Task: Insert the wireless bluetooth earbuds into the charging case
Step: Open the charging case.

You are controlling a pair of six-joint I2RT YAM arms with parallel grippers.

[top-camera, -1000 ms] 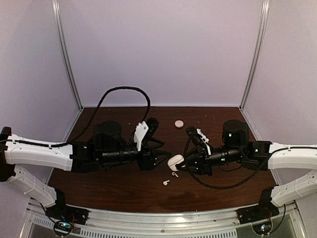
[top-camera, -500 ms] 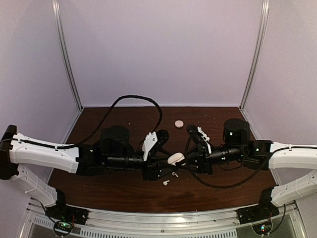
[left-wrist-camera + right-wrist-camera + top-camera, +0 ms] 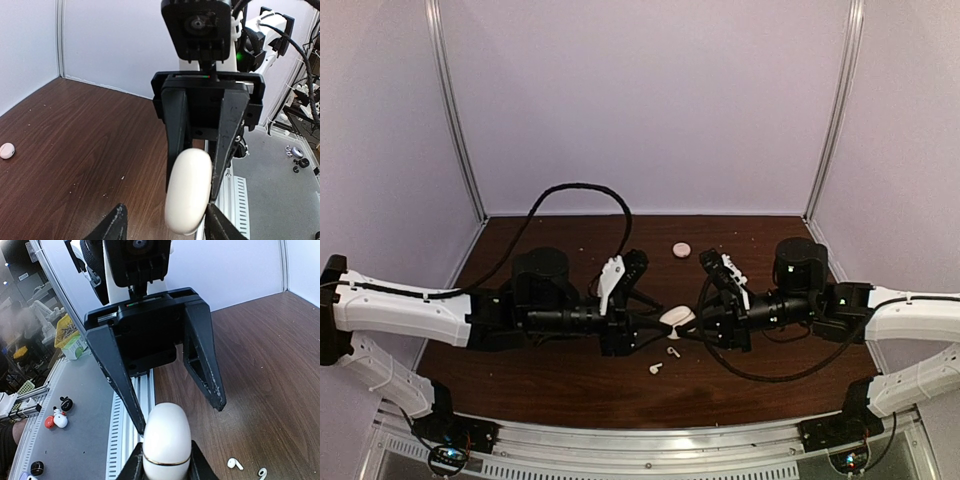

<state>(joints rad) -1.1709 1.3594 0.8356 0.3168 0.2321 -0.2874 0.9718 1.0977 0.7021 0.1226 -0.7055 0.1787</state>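
The charging case (image 3: 166,440) is a glossy white rounded case with a thin gold seam and its lid down. My right gripper (image 3: 166,466) is shut on it and holds it above the table (image 3: 570,380). From the opposite side, my left gripper (image 3: 165,227) stands open with its fingers (image 3: 120,380) straddling the case (image 3: 189,190). One finger lies against the case's side and the other stands apart. In the top view both grippers meet at the case (image 3: 677,318). Two earbuds (image 3: 672,351) (image 3: 655,368) lie on the table just in front; both earbuds show in the right wrist view.
A flat pale pink round disc (image 3: 681,249) lies near the back of the table, also visible as the disc (image 3: 7,150) in the left wrist view. A black cable (image 3: 570,190) loops above the left arm. White walls enclose three sides.
My left arm has moved right, bringing its open fingers around the case and narrowing them slightly. My right gripper has kept its hold and lifted the case a little.
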